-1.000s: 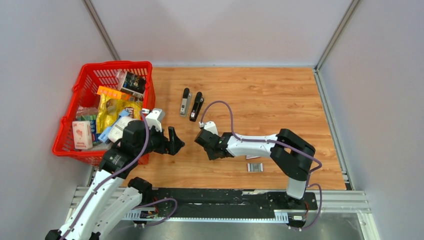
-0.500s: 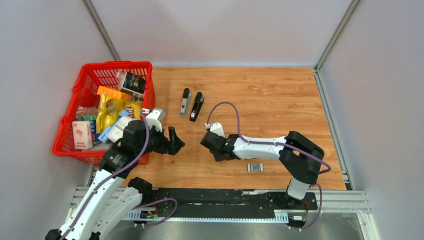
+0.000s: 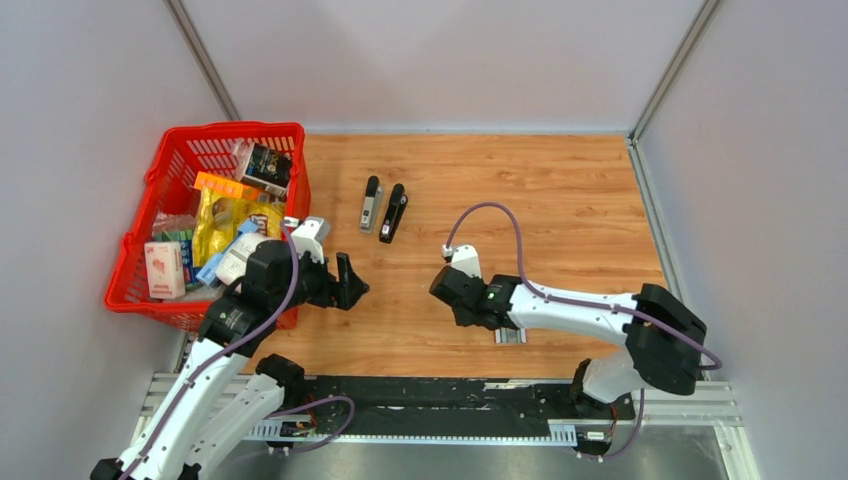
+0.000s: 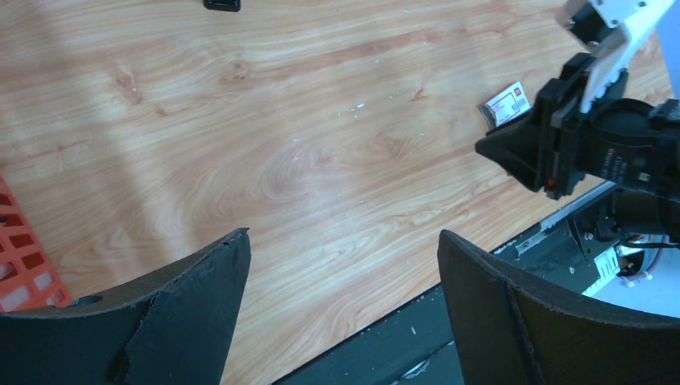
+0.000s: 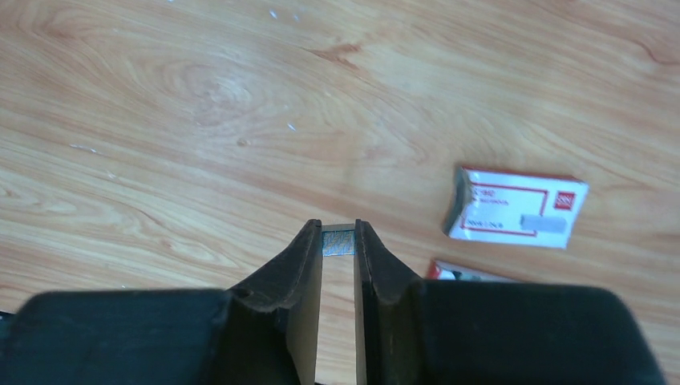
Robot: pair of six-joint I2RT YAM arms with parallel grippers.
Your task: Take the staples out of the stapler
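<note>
Between right end effector tips: staples pinched, mostly hidden | left end effector wide

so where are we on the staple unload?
Done: a strip of staples is out, away from the silver-and-black stapler and the black stapler. In hand: right claw pinches it near the red-and-white box; left claw open, empty. Left: put it down; whether more remains loaded isn't visible.

Overhead and close wrist cameras share the tabletop.
</note>
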